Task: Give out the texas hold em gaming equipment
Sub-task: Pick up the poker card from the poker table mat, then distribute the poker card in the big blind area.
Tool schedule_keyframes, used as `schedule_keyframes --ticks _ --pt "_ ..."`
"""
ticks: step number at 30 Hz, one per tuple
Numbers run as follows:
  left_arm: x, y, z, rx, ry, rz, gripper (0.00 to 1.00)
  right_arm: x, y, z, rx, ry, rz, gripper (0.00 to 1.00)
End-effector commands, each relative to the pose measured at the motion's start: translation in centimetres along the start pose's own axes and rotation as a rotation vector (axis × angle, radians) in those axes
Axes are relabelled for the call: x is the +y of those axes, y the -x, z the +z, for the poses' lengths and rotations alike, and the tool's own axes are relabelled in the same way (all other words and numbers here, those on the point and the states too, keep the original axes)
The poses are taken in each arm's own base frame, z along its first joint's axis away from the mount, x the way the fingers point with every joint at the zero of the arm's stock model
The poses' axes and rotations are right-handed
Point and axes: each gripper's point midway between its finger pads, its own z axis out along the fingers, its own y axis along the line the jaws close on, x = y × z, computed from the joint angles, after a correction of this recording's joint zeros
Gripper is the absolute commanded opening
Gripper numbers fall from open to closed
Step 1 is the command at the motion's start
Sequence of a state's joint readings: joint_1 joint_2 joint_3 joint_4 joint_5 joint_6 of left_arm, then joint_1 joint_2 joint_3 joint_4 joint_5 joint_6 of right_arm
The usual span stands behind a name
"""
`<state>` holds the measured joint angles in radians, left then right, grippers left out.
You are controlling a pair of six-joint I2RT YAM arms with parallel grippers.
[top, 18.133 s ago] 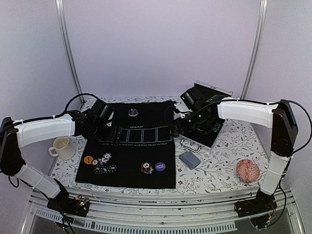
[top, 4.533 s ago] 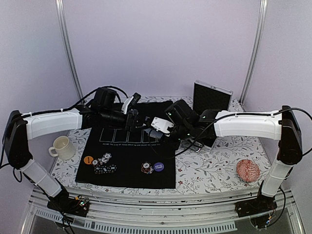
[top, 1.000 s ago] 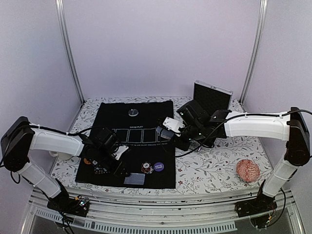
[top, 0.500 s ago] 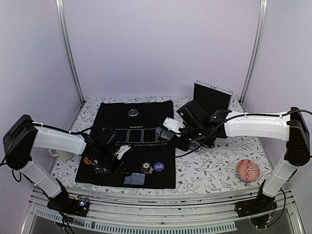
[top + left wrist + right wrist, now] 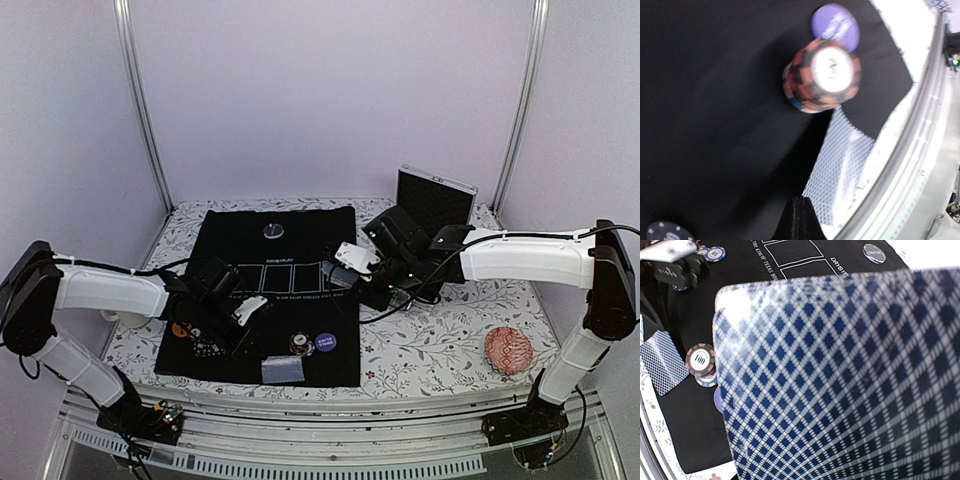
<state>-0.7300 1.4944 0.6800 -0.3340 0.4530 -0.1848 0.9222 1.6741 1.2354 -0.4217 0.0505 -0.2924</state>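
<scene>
My left gripper is shut on a blue-lattice playing card, held just above the mat's front edge. A red-and-black chip stack and a purple disc sit just beyond it. In the top view the left gripper hovers left of the chip stack. The right gripper is over the mat's right side, shut on a deck of playing cards that hides its fingers. An orange disc and a silver disc lie on the mat.
The black mat covers the middle of the floral table. An open black case stands behind the right arm. A red patterned disc lies at the right front. A sliver of cream mug shows behind the left arm. More chips lie at the mat's left.
The left gripper has lifted the card a little off the mat. The right arm and its deck have stayed put.
</scene>
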Motion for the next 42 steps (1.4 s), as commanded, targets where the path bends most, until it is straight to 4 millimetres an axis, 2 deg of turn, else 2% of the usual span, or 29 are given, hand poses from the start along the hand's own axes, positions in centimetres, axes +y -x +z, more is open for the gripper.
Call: schedule_keyframes --ticks 1,6,10,12,14,16,19,21,24,27,30,34,38,42 --pt "-2.7 1.4 -2.1 -0.071 -0.061 0.086 0.0 -0.9 1.1 -0.6 -0.018 -0.027 0.001 0.37" --pt "-4.7 2.9 -4.7 -0.166 -0.094 0.172 0.0 -0.9 1.2 -0.5 -0.017 -0.028 0.0 0.37" --pt "-5.9 4.5 -7.7 -0.27 -0.075 0.245 0.0 -1.0 1.1 -0.6 -0.014 -0.032 0.002 0.37" --pt "-6.1 5.4 -9.1 -0.313 -0.05 0.262 0.0 -1.0 1.1 -0.6 -0.013 -0.032 0.003 0.37" --pt "-5.2 6.5 -10.5 -0.352 0.01 0.229 0.0 -1.0 1.0 -0.5 -0.011 -0.031 0.003 0.37" --pt "-2.5 7.9 -12.2 -0.389 0.107 0.113 0.0 -1.0 1.1 -0.5 -0.015 -0.03 0.003 0.37" --pt "4.0 8.6 -14.6 -0.422 0.233 -0.159 0.0 -1.0 1.2 -0.4 -0.021 -0.031 0.002 0.37" --pt "8.3 7.6 -15.5 -0.408 0.329 -0.309 0.0 -1.0 1.3 -0.4 -0.027 -0.029 0.0 0.37" --pt "15.0 4.8 -17.6 -0.393 0.489 -0.524 0.0 -0.9 1.3 -0.5 -0.035 -0.029 -0.004 0.37" --pt "19.3 3.4 -19.8 -0.454 0.555 -0.645 0.0 -0.9 1.2 -0.6 -0.047 -0.027 -0.009 0.37" --pt "21.8 2.8 -20.9 -0.508 0.581 -0.715 0.0 -0.9 0.8 -0.4 -0.044 -0.027 -0.01 0.37" --pt "24.6 0.5 -20.1 -0.461 0.614 -0.799 0.0 -1.0 0.8 -0.4 -0.052 -0.023 -0.011 0.37" --pt "25.4 -0.9 -18.8 -0.432 0.597 -0.826 0.0 -1.1 0.9 -0.3 -0.055 -0.022 -0.01 0.37" --pt "25.8 -2.1 -18.6 -0.402 0.642 -0.834 0.0 -1.2 0.7 -0.2 -0.048 -0.018 -0.012 0.37"
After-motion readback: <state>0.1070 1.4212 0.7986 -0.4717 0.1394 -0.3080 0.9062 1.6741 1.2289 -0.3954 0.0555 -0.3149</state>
